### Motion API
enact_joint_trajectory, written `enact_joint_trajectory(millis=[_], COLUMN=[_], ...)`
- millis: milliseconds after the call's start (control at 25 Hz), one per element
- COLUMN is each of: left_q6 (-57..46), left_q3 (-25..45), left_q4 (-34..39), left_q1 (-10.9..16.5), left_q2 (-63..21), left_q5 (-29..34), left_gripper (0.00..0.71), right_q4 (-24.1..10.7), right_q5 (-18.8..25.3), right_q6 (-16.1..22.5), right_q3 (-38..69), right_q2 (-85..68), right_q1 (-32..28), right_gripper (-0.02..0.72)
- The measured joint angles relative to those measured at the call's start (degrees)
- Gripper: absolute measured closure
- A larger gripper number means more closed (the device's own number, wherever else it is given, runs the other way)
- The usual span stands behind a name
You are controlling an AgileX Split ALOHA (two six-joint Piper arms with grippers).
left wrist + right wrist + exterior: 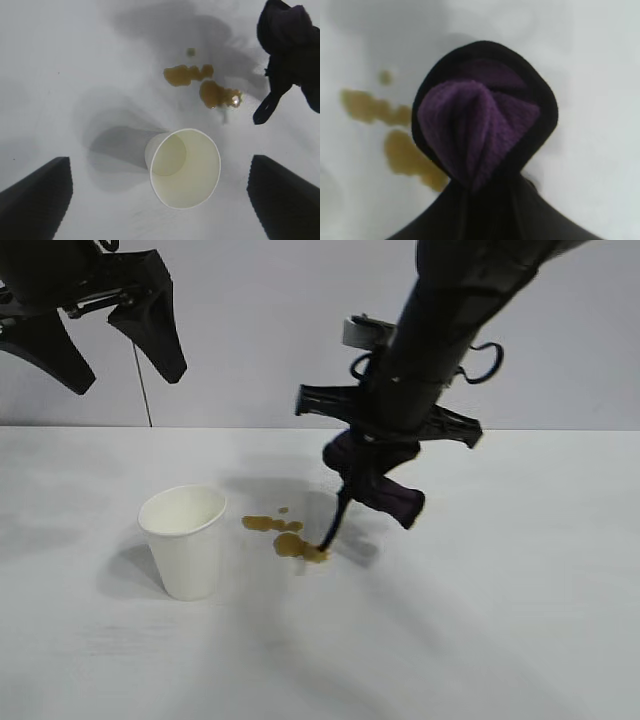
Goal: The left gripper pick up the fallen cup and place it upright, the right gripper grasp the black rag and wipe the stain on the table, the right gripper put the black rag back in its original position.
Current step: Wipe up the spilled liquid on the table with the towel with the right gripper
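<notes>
A: Where is the cup [186, 540]?

B: It stands upright on the white surface [520, 620], open mouth up, toward the exterior view's left. In the left wrist view the cup [184, 167] sits between the two dark fingers [35, 200], with clear space on either side.

A: So the left gripper [118, 350] is not holding it?

B: No. It hangs high above the surface at the upper left of the exterior view, fingers spread apart and touching nothing.

A: And the stain [285, 536]?

B: Amber-brown blobs lie on the surface just beside the cup, on the side toward the right arm. The left wrist view shows the stain [202, 84] as two larger patches plus a small drop.

A: What about the right gripper [372, 468]?

B: It is lowered over the middle of the surface, its fingers pinching the black rag [378, 480]. The rag hangs bunched, purple ribbing showing, and its thin black tail drops down close to the edge of the nearer blob.

A: Does the right wrist view confirm that?

B: It shows the black rag [480, 130] filling the centre, with the stain [395, 135] beside and partly under it.
</notes>
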Motion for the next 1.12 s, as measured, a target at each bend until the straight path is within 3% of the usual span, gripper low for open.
enact_joint_trajectory(millis=[320,720,960,1120], left_q6=[0.0,0.0,0.0,0.0], left_q3=[0.0,0.0,0.0,0.0], left_q4=[0.0,0.0,0.0,0.0], left_q1=[0.0,0.0,0.0,0.0], left_q2=[0.0,0.0,0.0,0.0], left_q5=[0.0,0.0,0.0,0.0], left_gripper=[0.025,0.025,0.025,0.025], right_q4=[0.06,-0.47,-8.89,-10.49], right_q5=[0.65,4.11,7.73,9.98], right_q6=[-0.22,-0.27,2.62,3.57], right_q3=[-10.08,-17.44,-18.04,-18.04], right_q2=[10.72,18.21,18.32,18.08], right_q1=[4.4,5.11,5.25,4.94], right_gripper=[0.61,0.61,0.61,0.61])
